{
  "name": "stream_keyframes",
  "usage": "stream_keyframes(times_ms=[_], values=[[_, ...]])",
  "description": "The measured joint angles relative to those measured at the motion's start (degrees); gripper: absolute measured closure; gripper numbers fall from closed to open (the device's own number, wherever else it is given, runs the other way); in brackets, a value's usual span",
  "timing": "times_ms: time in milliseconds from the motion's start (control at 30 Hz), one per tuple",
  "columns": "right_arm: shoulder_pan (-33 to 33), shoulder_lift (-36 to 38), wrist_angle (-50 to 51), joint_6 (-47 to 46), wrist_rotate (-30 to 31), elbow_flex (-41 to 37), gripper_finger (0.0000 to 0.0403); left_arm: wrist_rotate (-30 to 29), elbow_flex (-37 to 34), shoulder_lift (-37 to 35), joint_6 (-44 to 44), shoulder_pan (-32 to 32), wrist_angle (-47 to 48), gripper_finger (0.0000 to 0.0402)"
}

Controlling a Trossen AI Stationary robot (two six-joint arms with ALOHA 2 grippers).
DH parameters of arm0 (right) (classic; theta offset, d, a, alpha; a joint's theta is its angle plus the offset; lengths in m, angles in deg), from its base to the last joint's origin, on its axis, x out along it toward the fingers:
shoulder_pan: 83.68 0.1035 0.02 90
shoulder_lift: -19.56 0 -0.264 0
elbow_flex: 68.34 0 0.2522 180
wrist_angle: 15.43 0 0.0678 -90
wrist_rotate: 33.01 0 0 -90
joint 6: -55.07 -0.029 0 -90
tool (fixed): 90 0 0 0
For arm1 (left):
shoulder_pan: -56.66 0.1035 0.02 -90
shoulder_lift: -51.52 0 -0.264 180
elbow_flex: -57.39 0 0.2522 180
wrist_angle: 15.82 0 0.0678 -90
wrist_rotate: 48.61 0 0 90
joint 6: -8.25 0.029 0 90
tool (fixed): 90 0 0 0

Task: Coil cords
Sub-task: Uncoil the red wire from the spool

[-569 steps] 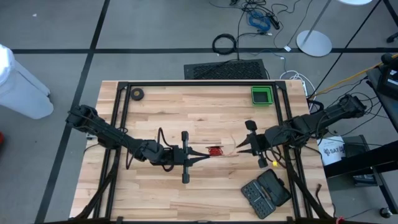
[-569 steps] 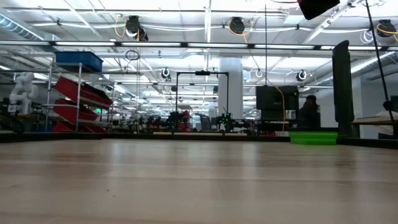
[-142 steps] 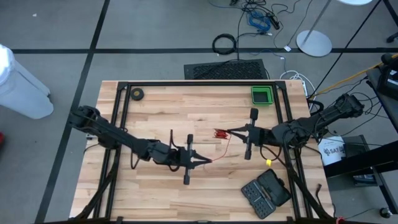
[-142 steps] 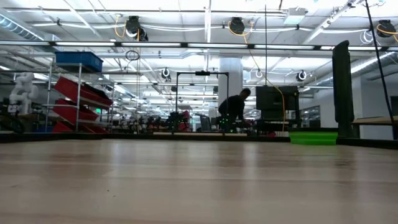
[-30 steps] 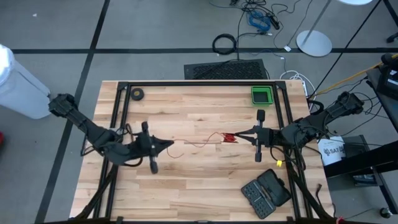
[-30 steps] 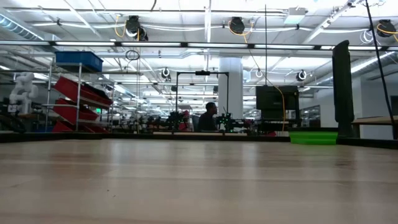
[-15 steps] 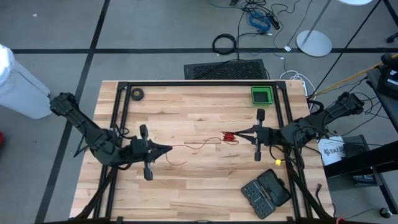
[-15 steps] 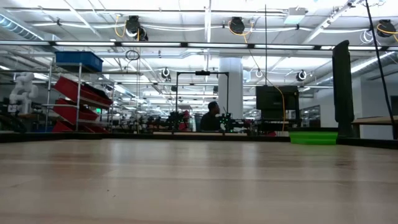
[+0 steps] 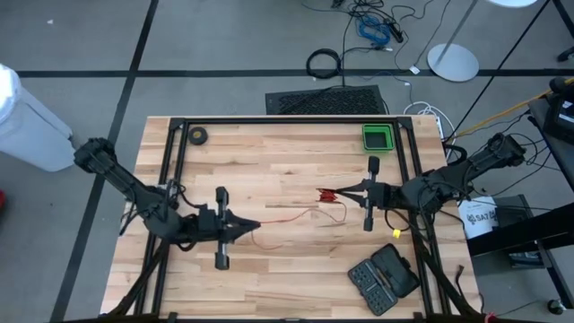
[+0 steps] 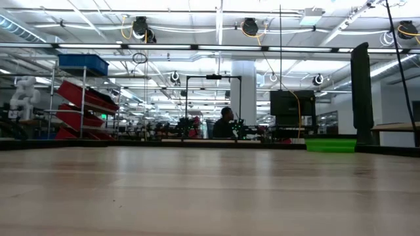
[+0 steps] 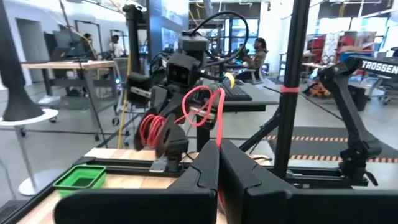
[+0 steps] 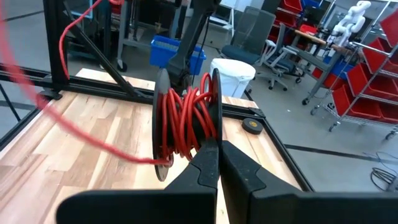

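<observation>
A thin red cord runs in the high view from a small black reel at mid-table to my left gripper, which is shut on it left of centre. My right gripper is shut on the reel, coming in from the table's right. In the right wrist view the reel stands on edge with red turns wound between its two black flanges. The left wrist view shows a loop of the cord just ahead of the shut fingers. The low view shows neither the grippers nor the cord. My left gripper pinches the red cord between its two fingertips, reaching in roughly level from the table's left. From there the cord curves slackly across to the reel. My right gripper pinches the rim of one reel flange between its fingertips, roughly level from the table's right. The reel is held on edge, clear of the table.
A green bin stands at the far right and a small black ring roll at the far left. A black case lies near the right front corner, with a small yellow item beside it. Black frame rails border the table.
My left gripper has moved toward the table's near edge and a little to the right, turning as it went and staying shut on the cord. The cord's left end has followed it, and the span to the reel now slants and sags.
</observation>
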Motion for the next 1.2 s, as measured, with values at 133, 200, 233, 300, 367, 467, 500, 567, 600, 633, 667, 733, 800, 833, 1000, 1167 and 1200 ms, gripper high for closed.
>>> stream_keyframes(times_ms=[133, 200, 233, 300, 367, 467, 500, 567, 600, 633, 667, 733, 800, 833, 1000, 1167, 1200], values=[[0.0, -0.2, 0.0, 0.0, 0.0, 0.0, 0.0403, 3.1, 0.0, 1.2, -0.4, 1.8, -0.6, 0.0398], [0.0, -0.2, 0.0, 0.0, 0.0, 0.0, 0.0403, 4.7, 0.0, 1.9, -0.5, 2.7, -0.6, 0.0398], [0.0, -0.2, -0.1, 0.0, 0.0, 0.0, 0.0403, 5.5, 0.0, 2.3, -0.5, 3.2, -0.6, 0.0398], [0.0, -0.2, -0.2, 0.0, 0.0, 0.0, 0.0403, 7.2, 0.0, 3.1, -0.5, 4.0, -0.5, 0.0398], [0.0, -0.2, -0.4, 0.0, 0.0, 0.0, 0.0403, 8.9, 0.0, 4.0, -0.5, 4.9, -0.5, 0.0398], [0.0, -0.2, -0.4, 0.0, 0.0, 0.0, 0.0403, 11.8, 0.0, 5.4, -0.5, 6.2, -0.2, 0.0398], [0.0, -0.2, -0.4, 0.0, 0.0, 0.0, 0.0403, 12.8, 0.0, 5.9, -0.5, 6.7, -0.3, 0.0398], [0.0, -0.2, -0.4, 0.0, 0.0, 0.0, 0.0403, 14.3, 0.0, 6.5, -0.6, 7.4, -0.2, 0.0398], [0.0, -0.2, -0.4, 0.0, 0.0, 0.0, 0.0403, 14.7, 0.0, 6.9, -0.6, 7.8, -0.2, 0.0398], [0.0, -0.2, -0.4, 0.0, 0.0, 0.0, 0.0403, 15.0, 0.0, 7.2, -0.6, 8.1, -0.1, 0.0398], [0.0, -0.2, -0.4, 0.0, 0.0, 0.0, 0.0403, 15.3, 0.0, 7.5, -0.6, 8.4, 0.2, 0.0398], [0.0, -0.2, -0.4, 0.0, 0.0, 0.0, 0.0403, 15.8, 0.0, 7.8, -0.6, 8.7, 0.8, 0.0398], [0.0, -0.2, -0.4, 0.0, 0.0, 0.0, 0.0403, 15.8, 0.0, 7.8, -0.7, 8.9, 2.6, 0.0398], [0.0, -0.2, -0.4, 0.0, 0.0, 0.0, 0.0403, 15.8, 0.0, 7.8, -1.2, 9.0, 3.6, 0.0398], [0.0, -0.2, -0.4, 0.0, 0.0, 0.0, 0.0403, 15.8, 0.0, 7.1, -4.0, 9.8, 9.8, 0.0398], [0.0, -0.2, -0.4, 0.0, 0.0, 0.0, 0.0403, 15.8, 0.0, 6.8, -6.6, 10.7, 16.4, 0.0398], [0.0, -0.2, -0.4, 0.0, 0.0, 0.0, 0.0403, 15.8, 0.0, 6.8, -6.7, 10.8, 17.1, 0.0398]])
